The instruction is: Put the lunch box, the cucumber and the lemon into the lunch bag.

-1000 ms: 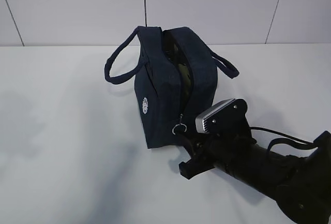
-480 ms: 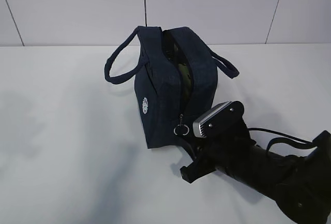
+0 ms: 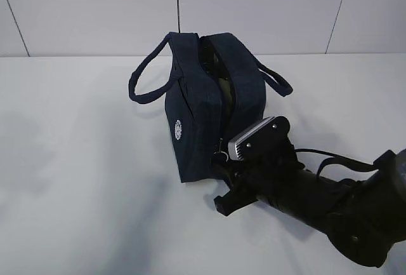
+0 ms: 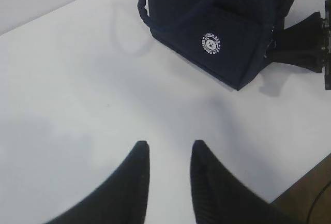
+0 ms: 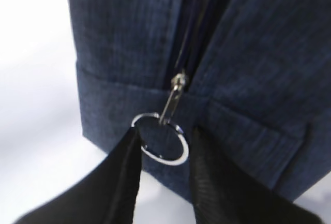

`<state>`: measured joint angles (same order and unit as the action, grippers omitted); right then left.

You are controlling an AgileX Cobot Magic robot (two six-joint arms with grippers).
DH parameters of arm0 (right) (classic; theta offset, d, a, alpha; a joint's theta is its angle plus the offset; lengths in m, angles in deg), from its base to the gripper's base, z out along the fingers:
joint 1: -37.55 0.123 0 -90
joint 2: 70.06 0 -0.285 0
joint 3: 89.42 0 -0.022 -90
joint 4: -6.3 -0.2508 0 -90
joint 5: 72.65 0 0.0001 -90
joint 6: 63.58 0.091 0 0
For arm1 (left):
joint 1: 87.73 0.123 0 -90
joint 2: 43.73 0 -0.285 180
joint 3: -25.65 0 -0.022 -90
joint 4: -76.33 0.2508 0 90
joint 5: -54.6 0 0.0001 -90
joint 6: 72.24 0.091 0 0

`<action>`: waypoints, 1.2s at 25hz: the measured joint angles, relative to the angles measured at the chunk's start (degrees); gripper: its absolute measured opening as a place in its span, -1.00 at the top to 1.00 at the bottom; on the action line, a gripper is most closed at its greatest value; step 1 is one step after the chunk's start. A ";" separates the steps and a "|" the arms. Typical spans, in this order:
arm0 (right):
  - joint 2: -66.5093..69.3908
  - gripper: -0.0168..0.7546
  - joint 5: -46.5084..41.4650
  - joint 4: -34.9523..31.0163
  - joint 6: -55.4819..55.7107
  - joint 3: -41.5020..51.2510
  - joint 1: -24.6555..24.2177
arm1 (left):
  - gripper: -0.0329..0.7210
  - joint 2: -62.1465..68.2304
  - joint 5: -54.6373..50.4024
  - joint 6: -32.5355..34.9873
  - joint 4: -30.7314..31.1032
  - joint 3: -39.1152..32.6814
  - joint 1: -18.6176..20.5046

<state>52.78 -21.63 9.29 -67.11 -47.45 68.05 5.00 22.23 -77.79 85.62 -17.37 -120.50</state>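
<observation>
The lunch bag stands on the white table, its top zipper open in a long slit; something olive-green shows inside the gap, though I can't tell what it is. No lunch box, cucumber or lemon lies on the table anywhere around the bag, so I'd judge the packing is done and what's in hand now is the zipper.

The right gripper is at the bag's near end, low down where the zipper finishes. Its two fingers stand part-open on either side of the silver ring pull; the ring sits between the tips, not pinched.

The left gripper hangs over bare table well off from the bag's logo side, fingers apart and holding nothing.

Next, I'd guess, the right fingers must close squarely on the thin ring, then draw it along the slit toward the bag's far end. The bag is soft and may slide or tip unless the other arm steadies it.
</observation>
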 joint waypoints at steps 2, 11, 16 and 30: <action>0.66 0.32 -0.08 0.48 0.00 -0.13 0.00 | 0.42 0.00 -0.10 0.00 0.00 0.00 0.00; 2.00 0.32 2.52 1.38 -0.04 -0.13 0.00 | 0.42 0.00 -0.10 0.00 0.00 0.00 0.00; 2.10 0.32 3.66 1.38 -0.14 -0.13 0.00 | 0.42 0.00 -0.22 0.00 0.00 0.00 0.00; 2.78 0.67 5.34 1.27 0.87 -0.13 0.00 | 0.42 0.00 -0.25 0.00 0.00 0.00 0.00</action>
<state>55.56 -16.29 10.55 -66.24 -47.58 68.05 5.00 21.99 -77.79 85.62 -17.37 -120.50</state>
